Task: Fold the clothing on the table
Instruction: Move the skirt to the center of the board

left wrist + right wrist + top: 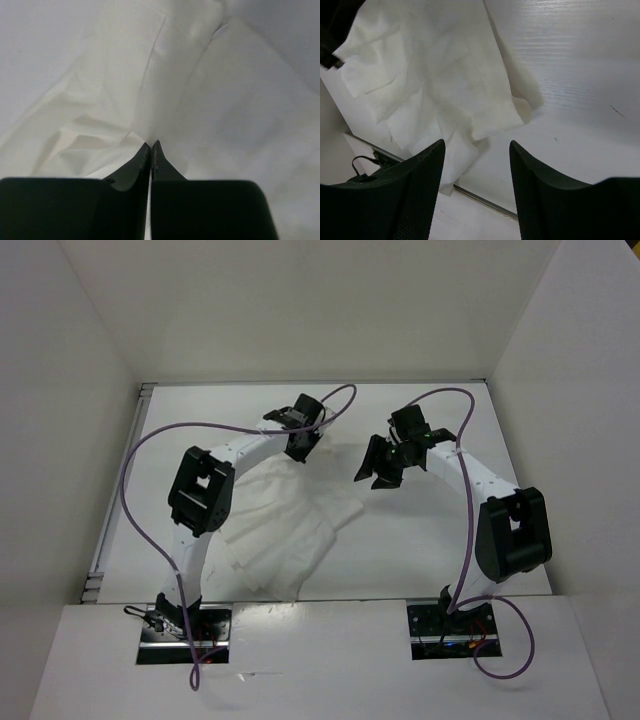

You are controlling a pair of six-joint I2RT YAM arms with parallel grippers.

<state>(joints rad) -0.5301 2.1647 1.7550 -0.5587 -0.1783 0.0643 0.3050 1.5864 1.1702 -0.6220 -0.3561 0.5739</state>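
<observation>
A glossy white table [420, 540], walled in white, fills the overhead view. The clothing [290, 535], a thin white garment, lies rumpled and partly spread on the table's left half, between the two arms. It is creased, with overlapping flaps and a stitched seam visible up close. The left gripper [302, 445] sits at the garment's far edge, its fingers pressed together and fabric puckering into their tips. The right gripper [382, 472] hovers over bare table just right of the garment, spread wide and holding nothing.
</observation>
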